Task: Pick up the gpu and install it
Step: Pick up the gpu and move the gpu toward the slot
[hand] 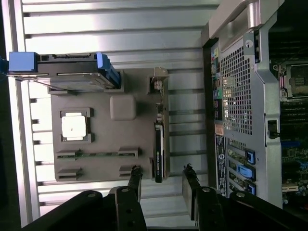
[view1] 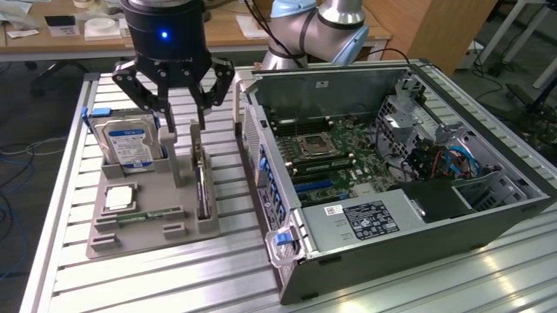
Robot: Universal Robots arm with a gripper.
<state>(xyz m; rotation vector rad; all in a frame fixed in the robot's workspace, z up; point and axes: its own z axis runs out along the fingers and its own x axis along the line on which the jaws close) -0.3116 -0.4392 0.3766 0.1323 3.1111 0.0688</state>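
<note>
In the exterior view, my gripper [view1: 184, 124] is black and shiny with a small blue light on it. It hangs over the far end of a gray holder [view1: 148, 229]. My two thin fingers are wide apart, and there is nothing between them. The gpu [view1: 202, 189] stands on its thin edge in a slot of the holder, just under my fingers, on the side near the computer case [view1: 392, 215]. It looks like a flat, dark card. A boxy silver hard drive [view1: 130, 145] with a blue and white label stands in the holder too, toward the exterior view's left. A square chip [view1: 120, 195] lies flat and a slim green memory stick [view1: 143, 215] stands on its long edge near it. The case is a big gray metal box, open on top, with a green board inside. It all sits on a table [view1: 130, 283] made of long silver slats. In the wrist view, I look straight down at the gpu [hand: 158, 149]. It shows as a thin dark strip. My gripper [hand: 161, 177] is spread wide, with one black finger on each side of the card's end and a gap on both sides. The smooth gray holder [hand: 103, 139] lies beside the case's [hand: 240, 96] wall, which is full of little holes.
</note>
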